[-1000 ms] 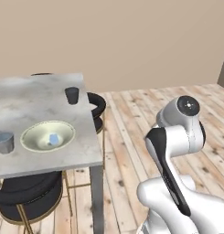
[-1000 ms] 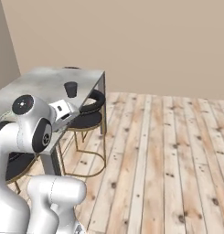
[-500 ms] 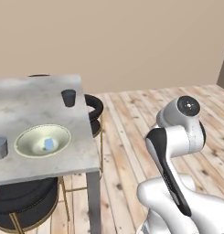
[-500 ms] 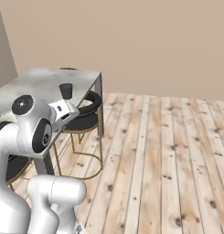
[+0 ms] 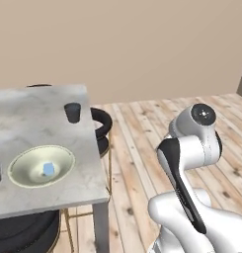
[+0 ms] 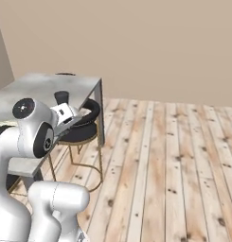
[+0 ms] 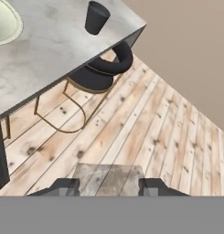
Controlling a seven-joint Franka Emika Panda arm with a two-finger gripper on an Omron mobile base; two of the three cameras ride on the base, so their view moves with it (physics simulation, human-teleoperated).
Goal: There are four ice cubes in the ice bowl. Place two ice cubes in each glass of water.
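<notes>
On the bench (image 5: 38, 111) I see one ice cube (image 5: 48, 169) in the ice bowl (image 5: 23, 159), glass of water (image 5: 72, 112) beyond it. My gripper (image 7: 109, 186) hangs half-open and empty over the floor, so I judge deliveries remain.

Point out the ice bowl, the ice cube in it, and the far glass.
ice bowl (image 5: 21, 174): left base view, bare inner wall left of the cube.
ice cube (image 5: 48, 169): left base view, its top face.
far glass (image 5: 72, 112): left base view, middle of its side wall.
</notes>
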